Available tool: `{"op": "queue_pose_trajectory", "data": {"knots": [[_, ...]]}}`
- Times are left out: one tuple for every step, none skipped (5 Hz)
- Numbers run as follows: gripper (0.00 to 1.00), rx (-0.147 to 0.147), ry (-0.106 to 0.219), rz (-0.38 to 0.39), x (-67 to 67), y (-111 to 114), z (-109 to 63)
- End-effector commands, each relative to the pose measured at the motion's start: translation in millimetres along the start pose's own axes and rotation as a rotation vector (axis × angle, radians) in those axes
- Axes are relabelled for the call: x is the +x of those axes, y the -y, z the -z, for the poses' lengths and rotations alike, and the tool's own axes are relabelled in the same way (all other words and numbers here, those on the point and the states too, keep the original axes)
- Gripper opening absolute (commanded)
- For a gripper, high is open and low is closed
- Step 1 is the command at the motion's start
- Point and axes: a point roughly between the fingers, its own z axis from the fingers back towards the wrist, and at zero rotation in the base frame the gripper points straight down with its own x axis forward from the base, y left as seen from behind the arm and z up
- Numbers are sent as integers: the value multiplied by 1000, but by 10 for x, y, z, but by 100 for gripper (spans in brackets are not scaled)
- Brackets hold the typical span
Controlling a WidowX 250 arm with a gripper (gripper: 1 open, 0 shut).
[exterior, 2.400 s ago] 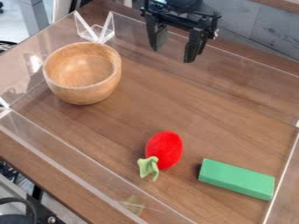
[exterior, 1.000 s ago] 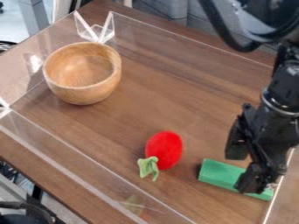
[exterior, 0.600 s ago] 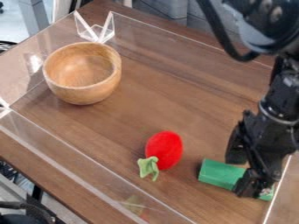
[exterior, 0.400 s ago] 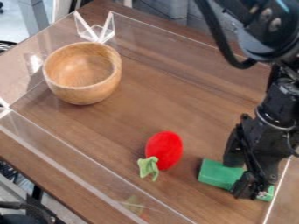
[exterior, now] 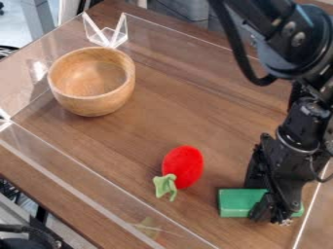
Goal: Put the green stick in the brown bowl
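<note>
- Green stick (exterior: 242,201) lies near-right, long axis running left-right, directly under the claw (exterior: 276,202).
- Claw straddles its right end; whether it grips cannot be told.
- Brown bowl (exterior: 92,81) sits far-left.

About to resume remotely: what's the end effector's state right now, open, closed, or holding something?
End effector: down over the green stick, fingers astride it; whether it has closed on the stick cannot be told.

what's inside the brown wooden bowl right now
Nothing shows inside the brown bowl: only bare wood. Its near inner wall is hidden by the rim. The green stick lies on the table.
</note>
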Motion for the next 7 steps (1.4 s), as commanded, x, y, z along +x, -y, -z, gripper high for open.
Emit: {"op": "queue_pose_trajectory", "data": {"knots": [[0,21,23,24,-37,-32,-56],[0,31,32,-15,-82,-8,-90],[0,30,38,-54,-118,5,-90],[0,36,43,-69,-95,46,-137],[0,41,48,-86,-73,87,-183],[0,39,54,-126,-124,108,-128],[0,42,63,-163,-178,137,-98]]}}
